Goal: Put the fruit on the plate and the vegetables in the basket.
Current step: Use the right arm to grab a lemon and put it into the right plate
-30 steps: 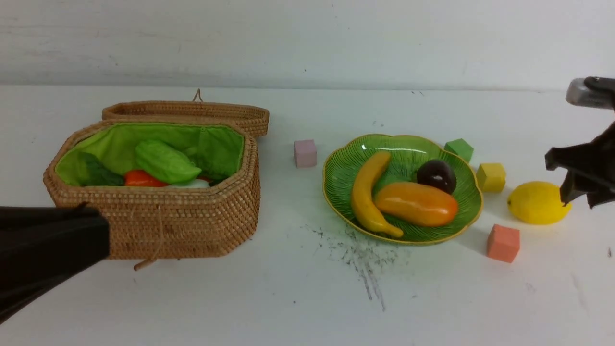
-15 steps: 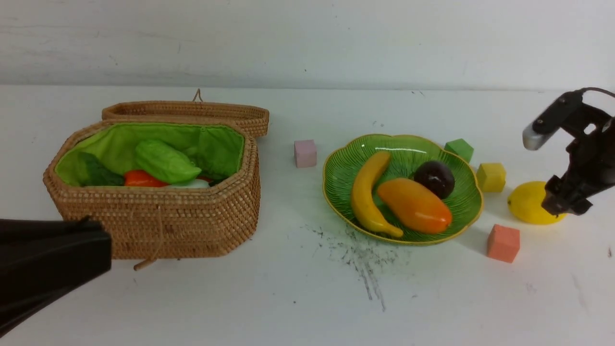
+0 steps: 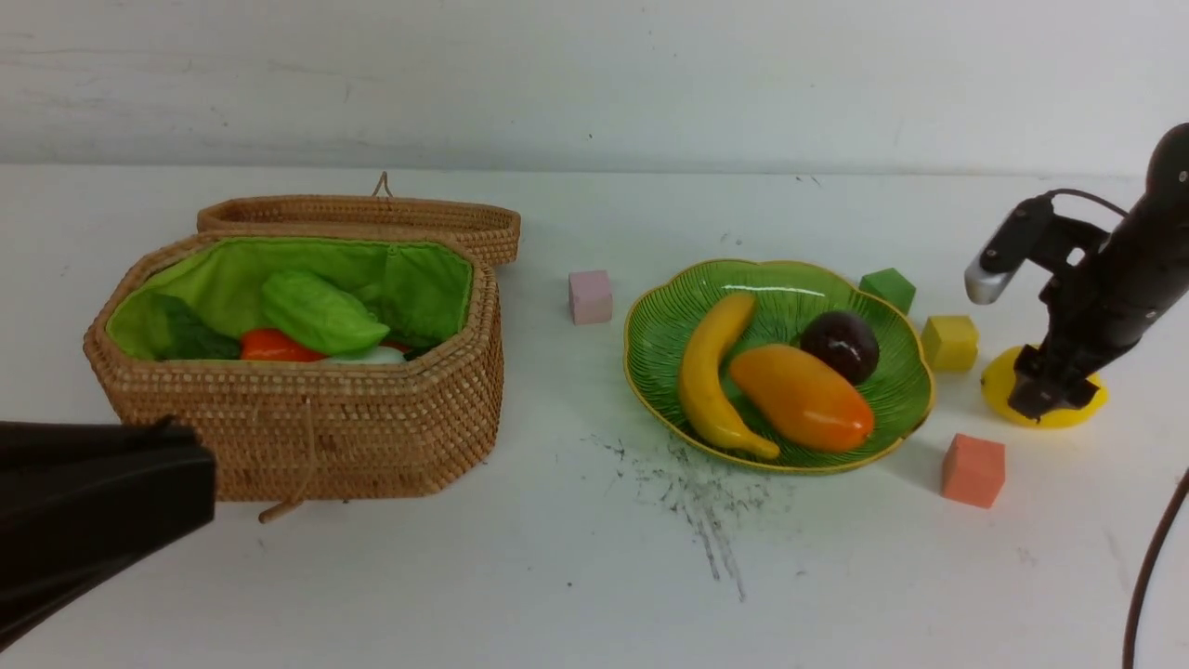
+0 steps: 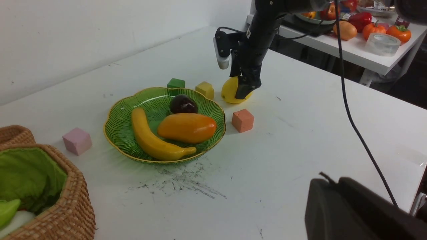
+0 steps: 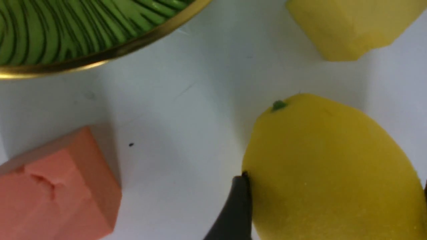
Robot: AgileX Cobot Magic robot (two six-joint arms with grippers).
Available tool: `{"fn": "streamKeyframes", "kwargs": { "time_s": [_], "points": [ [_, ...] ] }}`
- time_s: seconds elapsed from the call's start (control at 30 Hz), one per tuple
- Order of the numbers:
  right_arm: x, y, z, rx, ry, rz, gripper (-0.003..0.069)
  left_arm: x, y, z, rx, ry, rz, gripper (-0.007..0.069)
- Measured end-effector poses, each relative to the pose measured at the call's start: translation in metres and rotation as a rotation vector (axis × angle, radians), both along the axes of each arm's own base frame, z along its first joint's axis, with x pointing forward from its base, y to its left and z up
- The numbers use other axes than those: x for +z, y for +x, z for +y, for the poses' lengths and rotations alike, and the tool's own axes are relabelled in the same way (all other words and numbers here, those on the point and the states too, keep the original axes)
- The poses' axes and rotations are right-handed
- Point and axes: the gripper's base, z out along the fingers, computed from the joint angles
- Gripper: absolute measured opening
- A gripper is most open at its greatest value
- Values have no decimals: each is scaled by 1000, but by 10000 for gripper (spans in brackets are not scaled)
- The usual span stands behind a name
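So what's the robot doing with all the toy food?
It is sorting it. The right gripper has its jaws open around the lemon, which sits on the table beside the plate. The banana, mango and dark maroon ball already lie on the plate. The vegetables are in the open basket. The left arm waits near the basket, doing nothing. Little foam cubes sit around the plate.
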Motion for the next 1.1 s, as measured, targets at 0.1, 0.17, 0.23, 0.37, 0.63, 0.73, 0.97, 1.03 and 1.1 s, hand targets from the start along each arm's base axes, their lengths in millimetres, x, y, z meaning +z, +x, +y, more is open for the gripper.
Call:
{"fn": "streamKeyframes", "kwargs": {
  "time_s": [0.1, 0.17, 0.23, 0.37, 0.63, 0.73, 0.97, 1.03, 1.1],
  "points": [
    [-4, 4, 0, 0, 7, 18, 665, 0, 0, 0, 0, 0, 0, 29],
    [-9, 4, 0, 1, 10, 31, 660, 0, 0, 0, 0, 0, 0, 29],
    [-14, 5, 0, 1, 13, 48, 638, 0, 0, 0, 0, 0, 0, 30],
    [-15, 4, 2, -8, 42, 64, 603, 0, 0, 0, 2, -3, -3, 34],
    [-15, 3, 3, -123, 106, 83, 603, 1, 1, 0, 6, -9, -9, 39],
    [-11, 1, 5, -174, 128, 93, 603, 1, 1, 0, 6, -9, -10, 39],
    [46, -16, 44, -363, 279, 55, 603, 4, 3, 2, 35, -7, -53, 39],
    [71, -22, 75, -362, 398, 14, 603, 6, 5, 3, 52, -14, -80, 39],
    [76, -22, 95, -348, 466, -3, 603, 6, 5, 3, 57, -16, -87, 39]
  ]
}}
